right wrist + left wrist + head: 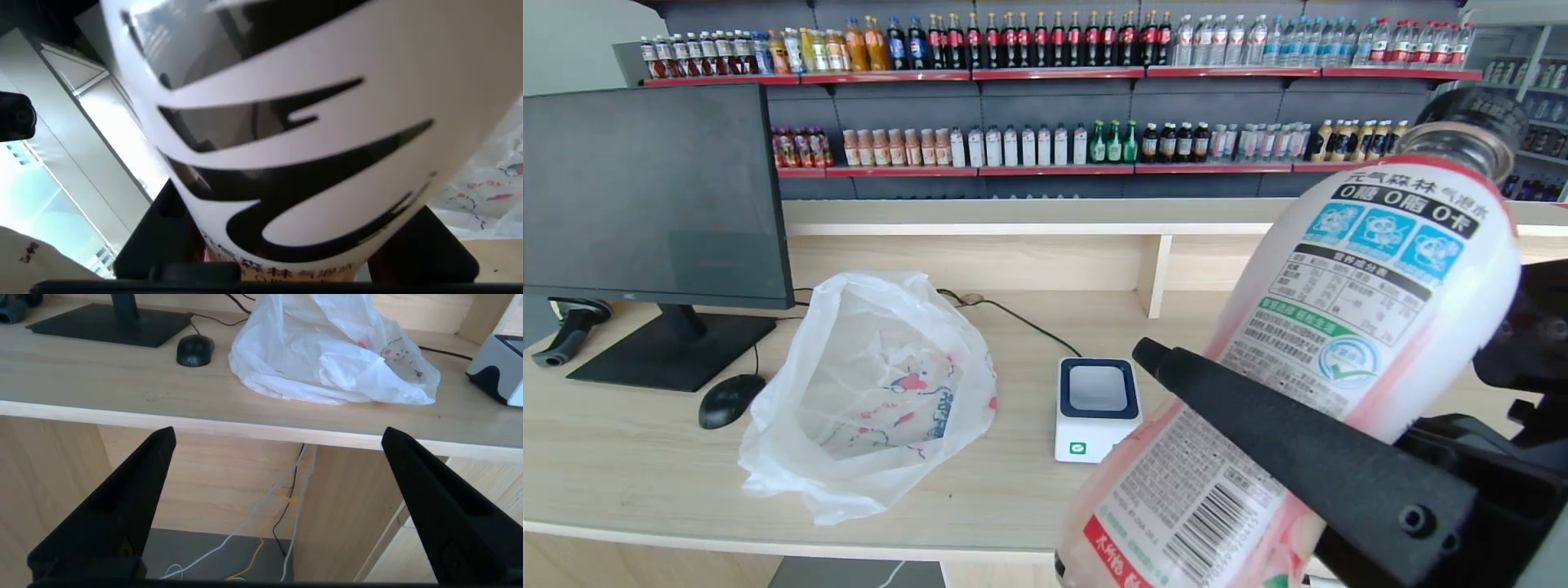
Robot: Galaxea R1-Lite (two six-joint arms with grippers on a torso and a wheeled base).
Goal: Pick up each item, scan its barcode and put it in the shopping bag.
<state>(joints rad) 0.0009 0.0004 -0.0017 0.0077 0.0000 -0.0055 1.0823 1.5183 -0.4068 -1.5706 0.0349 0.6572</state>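
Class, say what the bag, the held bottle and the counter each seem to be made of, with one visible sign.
Bag: thin plastic film, translucent and crinkled; its print shows through.
Bottle: probably clear plastic under a glossy printed sleeve; the neck is see-through.
Counter: pale, matte wood grain, perhaps laminate.

Pale wooden counter (621,457) stretching across the front, raised light-wood ledge (980,216) with an upright divider behind it, dark grey back wall (1054,110) carrying long red-edged shelves (1054,73) packed with rows of drink bottles (1029,37), black flat monitor (654,192) standing at the left, bright even light.
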